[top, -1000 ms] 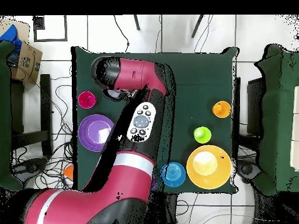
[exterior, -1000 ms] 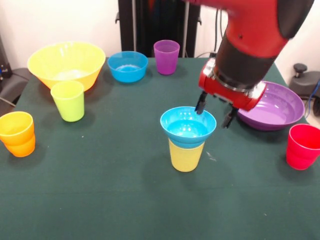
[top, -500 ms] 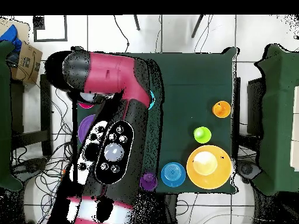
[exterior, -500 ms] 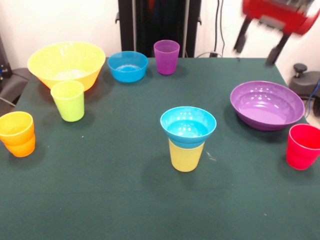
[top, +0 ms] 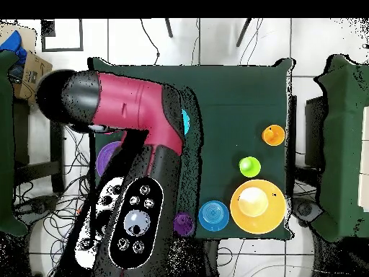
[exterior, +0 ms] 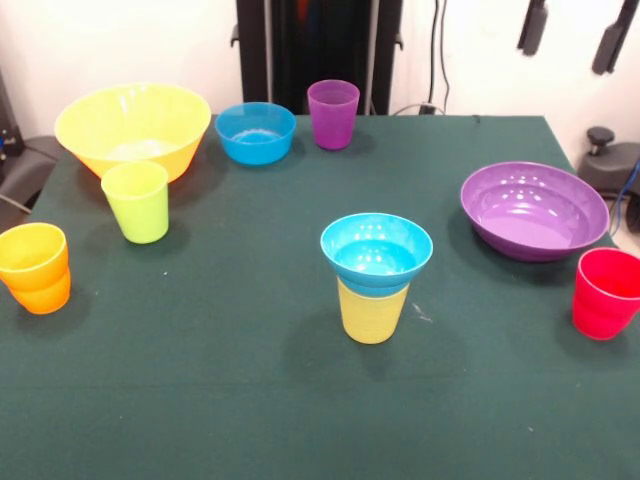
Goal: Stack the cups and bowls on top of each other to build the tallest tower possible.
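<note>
Black gripper (exterior: pixel 572 32) has lifted clear above the table's right side, jaws spread, empty. Small blue plastic bowl (exterior: pixel 376 250) is now sitting released in the yellow plastic cup (exterior: pixel 372 311) mid-table; next piece needed.

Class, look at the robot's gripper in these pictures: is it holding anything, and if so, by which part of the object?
Nothing is held. The gripper hangs open and empty high above the table's right side, clear of every cup and bowl.
</note>
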Controlling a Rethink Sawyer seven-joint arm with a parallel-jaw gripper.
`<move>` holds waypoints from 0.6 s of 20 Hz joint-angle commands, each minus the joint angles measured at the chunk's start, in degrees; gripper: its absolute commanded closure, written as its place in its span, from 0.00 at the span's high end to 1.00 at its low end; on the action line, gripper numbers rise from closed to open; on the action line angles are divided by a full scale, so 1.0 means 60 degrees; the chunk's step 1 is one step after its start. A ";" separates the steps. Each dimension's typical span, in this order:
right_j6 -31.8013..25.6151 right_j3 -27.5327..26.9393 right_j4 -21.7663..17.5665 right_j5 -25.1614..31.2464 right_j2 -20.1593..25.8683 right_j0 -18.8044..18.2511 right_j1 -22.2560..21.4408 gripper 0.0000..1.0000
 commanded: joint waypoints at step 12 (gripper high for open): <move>0.0454 0.3512 -0.0279 -0.4300 0.2245 -0.0101 0.0969 1.00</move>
